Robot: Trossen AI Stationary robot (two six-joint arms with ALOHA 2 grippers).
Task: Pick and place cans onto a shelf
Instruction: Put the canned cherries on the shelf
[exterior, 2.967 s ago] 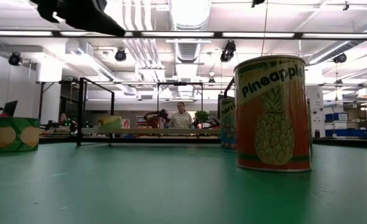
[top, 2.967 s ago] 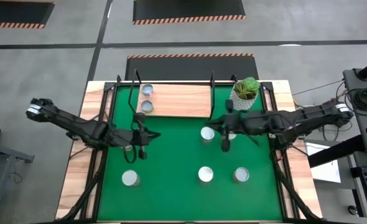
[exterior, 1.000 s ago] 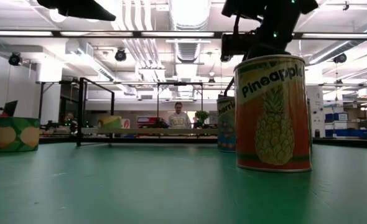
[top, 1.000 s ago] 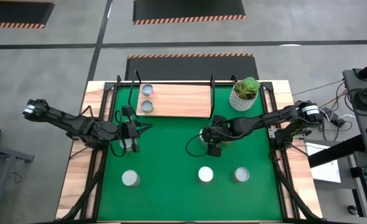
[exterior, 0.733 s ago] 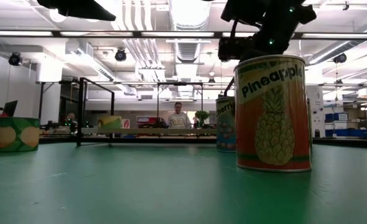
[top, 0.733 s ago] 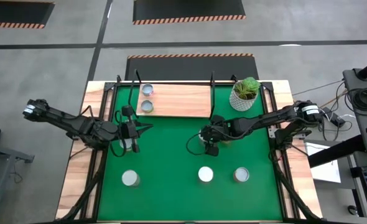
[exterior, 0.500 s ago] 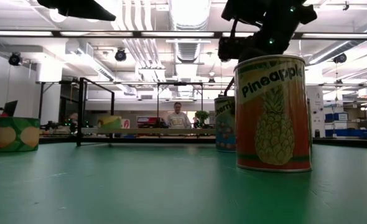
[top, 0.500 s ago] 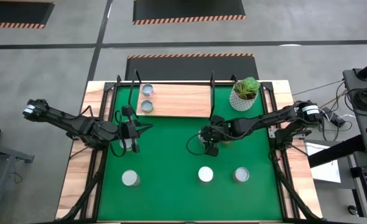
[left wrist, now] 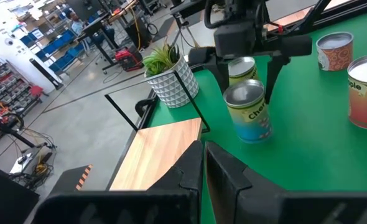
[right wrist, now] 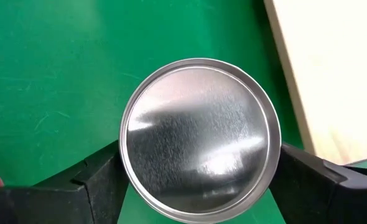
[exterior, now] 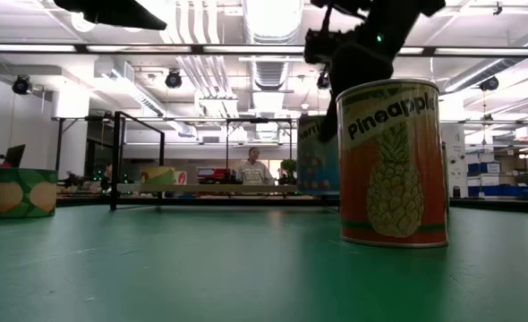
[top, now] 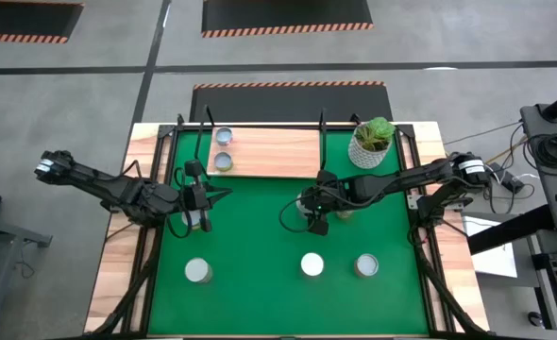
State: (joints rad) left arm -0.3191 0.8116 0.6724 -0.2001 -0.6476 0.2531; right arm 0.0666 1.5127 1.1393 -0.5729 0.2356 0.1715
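Right gripper (right wrist: 199, 180) is clamped on a cylindrical can (right wrist: 200, 138), dark fingers (right wrist: 99, 177) pressed against both sides; its flat brushed-metal lid is round and shiny. In the left wrist view this can (left wrist: 249, 112), with a printed paper label, hangs above the green mat (left wrist: 308, 149), near the pale wood shelf (left wrist: 155, 152). In the high view the shelf (top: 269, 153), a smooth rectangular board with thin black uprights, carries two cans (top: 224, 149) at its left end. Three more cans (top: 312, 265) stand on the felt-like mat towards the bench front. Left gripper (left wrist: 203, 163) has its fingers together, empty, over the mat's left part. A ribbed white pot (top: 366, 151) stands beside the shelf's right end.
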